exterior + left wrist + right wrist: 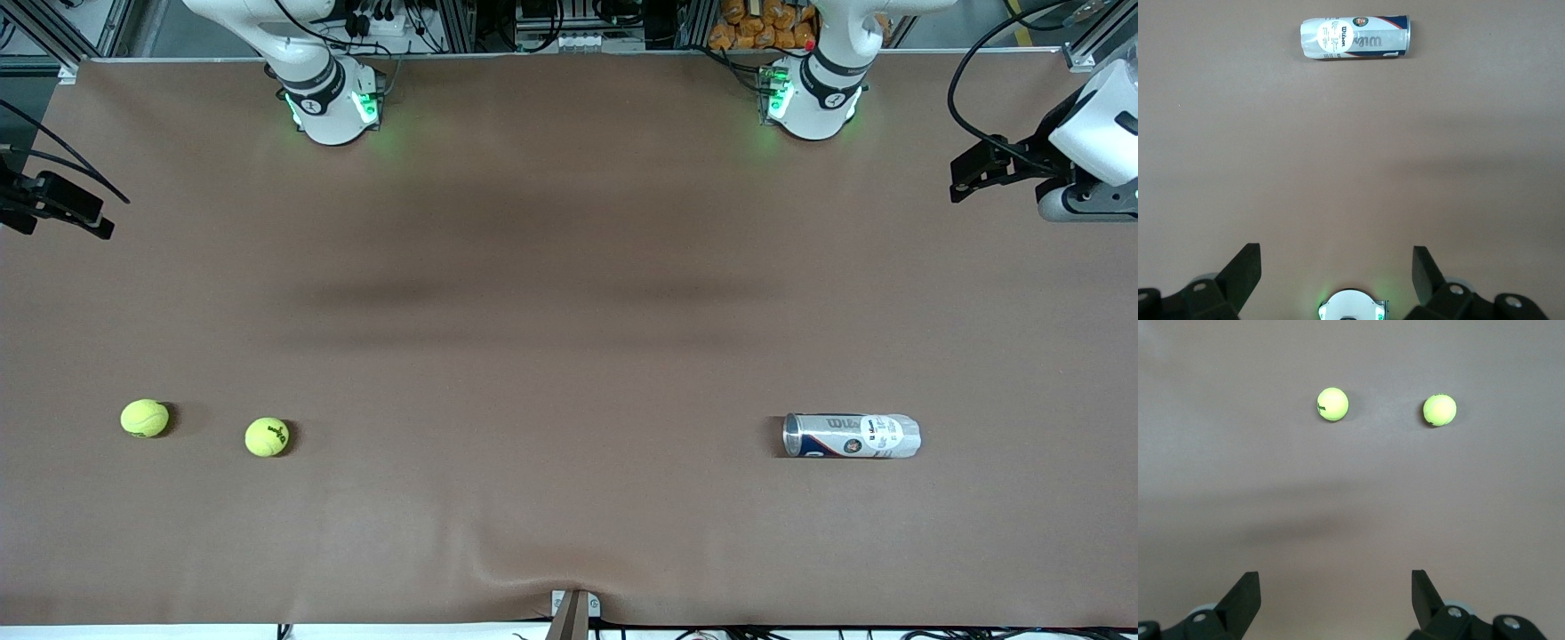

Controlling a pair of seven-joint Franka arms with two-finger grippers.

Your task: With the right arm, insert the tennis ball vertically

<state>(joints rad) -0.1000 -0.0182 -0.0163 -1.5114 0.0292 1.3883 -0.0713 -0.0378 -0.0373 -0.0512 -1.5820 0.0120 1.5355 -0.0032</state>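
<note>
**Two tennis balls and a toppled can wait as both arms stand clear**

Two yellow tennis balls are seen on the brown table (569, 267) toward the right arm's end: one tennis ball (267, 437) lies nearer the middle of the table, the other tennis ball (144, 418) near it, closer to the table's edge. The Wilson ball can (851, 436) is found on its side toward the left arm's end, well apart from both balls. No ball is held. The right tool (1335, 603) is shown with fingers spread wide over bare table, the balls in its wrist view; the left tool (1336, 283) is likewise spread, empty, and the can is seen ahead of it. The opening step is judged to be in hand, with nothing yet grasped. A ball is expected to be picked up by the right arm, and the can would have to be stood upright, presumably by the left arm, before a vertical insertion.
</note>
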